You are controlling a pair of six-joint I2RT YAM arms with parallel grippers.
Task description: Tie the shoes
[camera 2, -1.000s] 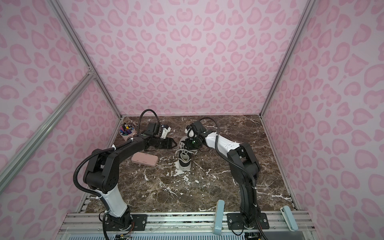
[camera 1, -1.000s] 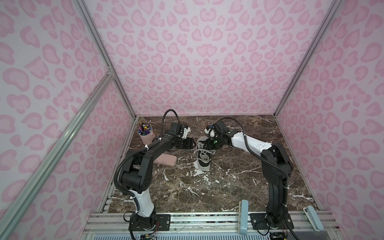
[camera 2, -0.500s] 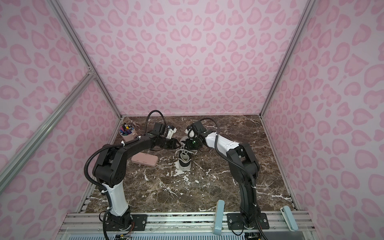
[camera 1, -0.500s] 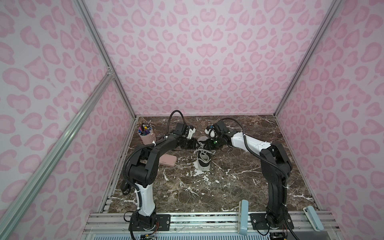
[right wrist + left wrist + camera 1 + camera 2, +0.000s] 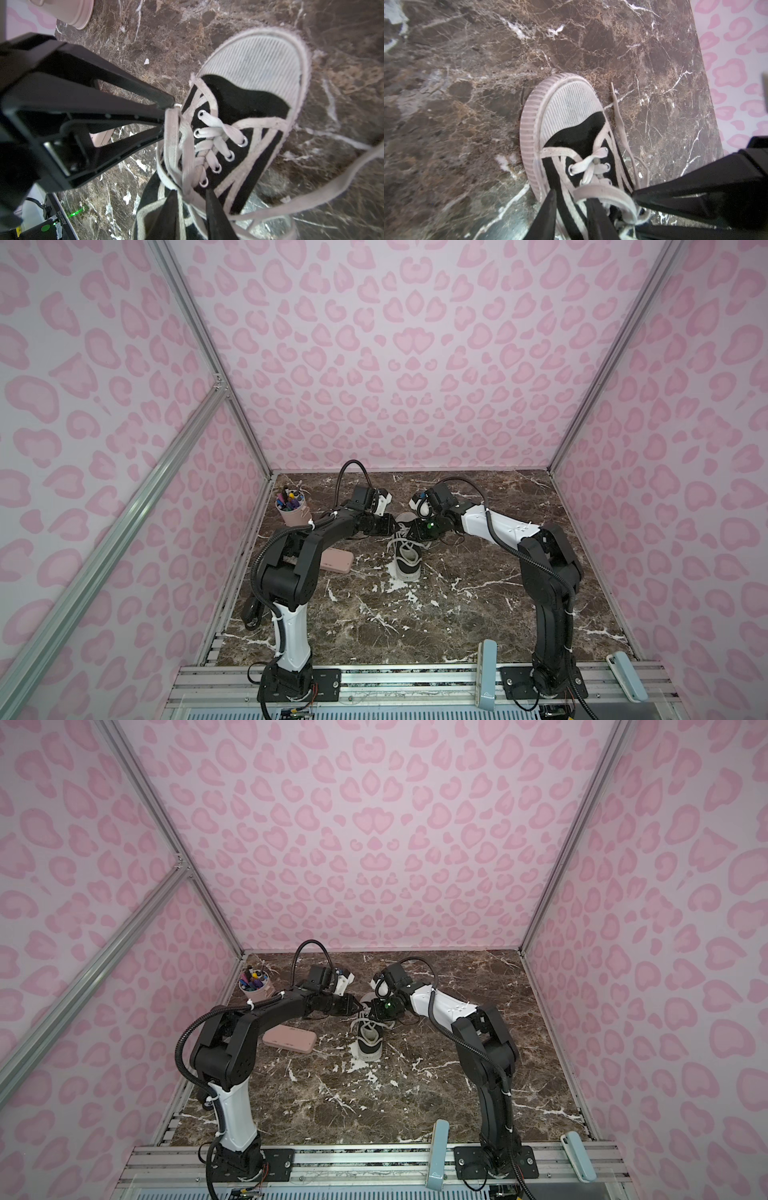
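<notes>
Both left tool and right tool on laces; label illegible.

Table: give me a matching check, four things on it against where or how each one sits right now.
Things:
1. sneaker
2. pink case
3. pen cup
4. laces

Places or states:
A. upright near the back left corner, pens inside
B. white, one end loose on the marble table beside the toe cap
C. mid-table, toe toward the back wall
D. lying flat, left of the sneaker

Pairs: 1-C, 2-D, 3-A, 4-B
</notes>
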